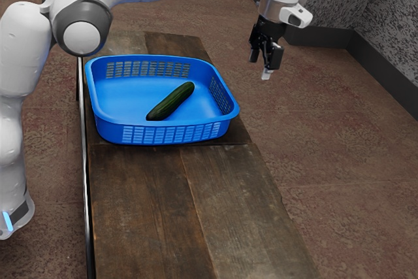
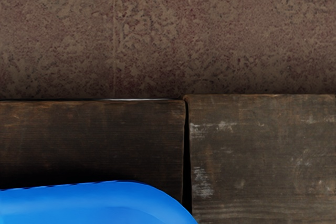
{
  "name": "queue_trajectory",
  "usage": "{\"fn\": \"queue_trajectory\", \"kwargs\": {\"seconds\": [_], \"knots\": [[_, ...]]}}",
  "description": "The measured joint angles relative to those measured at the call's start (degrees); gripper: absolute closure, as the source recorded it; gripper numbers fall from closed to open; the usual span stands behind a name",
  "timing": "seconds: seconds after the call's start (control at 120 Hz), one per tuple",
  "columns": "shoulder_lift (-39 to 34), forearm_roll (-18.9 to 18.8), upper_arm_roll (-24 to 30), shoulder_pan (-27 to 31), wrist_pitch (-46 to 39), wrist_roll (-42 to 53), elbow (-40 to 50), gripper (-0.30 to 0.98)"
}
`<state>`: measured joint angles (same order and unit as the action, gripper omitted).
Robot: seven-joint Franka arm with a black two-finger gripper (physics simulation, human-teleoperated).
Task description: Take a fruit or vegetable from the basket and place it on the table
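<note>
The item to be picked, a cucumber [image 1: 171,101], lies on the floor of the blue basket [image 1: 173,134], set diagonally, one end close to the basket's near wall in the exterior view; contact with that wall cannot be confirmed. The basket stands upright on the wooden tabletop [image 1: 150,213]. The hand [image 1: 264,61] is spread, with nothing between its fingers, and hangs raised and well apart from the cucumber, toward the exterior view's right. The wrist view shows a rounded corner of the basket rim beside the tabletop planks, so the hand's aim is judged to be off the target. The step in hand is assessed as the approach. Recommended practice: carry the hand back over the basket at a height that clears the rim, centre it above the cucumber's middle, and turn it so that the fingers come down on either side of the narrow width, across the long axis. Descent should be straight and slow, stopping short of pressing on the basket floor. A grip near the end by the wall is inadvisable: a finger could catch the rim, and the cucumber could tilt when raised. Its rounded skin may roll or slip under uneven contact, so even closure at mid-length is advised. The bare planks in front of the basket, in the exterior view, offer a suitable place for setting down.
</note>
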<state>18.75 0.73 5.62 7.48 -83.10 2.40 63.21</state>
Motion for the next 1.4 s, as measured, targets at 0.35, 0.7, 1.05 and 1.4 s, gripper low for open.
{"fn": "queue_trajectory", "kwargs": {"seconds": [0.35, 0.7, 1.05, 1.4], "knots": [[-0.08, 0.44, -0.21, 0.09, 0.05, 0.38, 0.01, 0.00], [0.02, 1.82, -2.44, 0.30, -3.78, 0.82, 0.02, 0.00], [-1.35, 6.44, -11.66, 0.38, -3.38, -1.82, 4.65, 0.00], [-6.52, 11.71, -17.36, 0.46, -0.85, -21.50, 11.98, 0.00]]}}
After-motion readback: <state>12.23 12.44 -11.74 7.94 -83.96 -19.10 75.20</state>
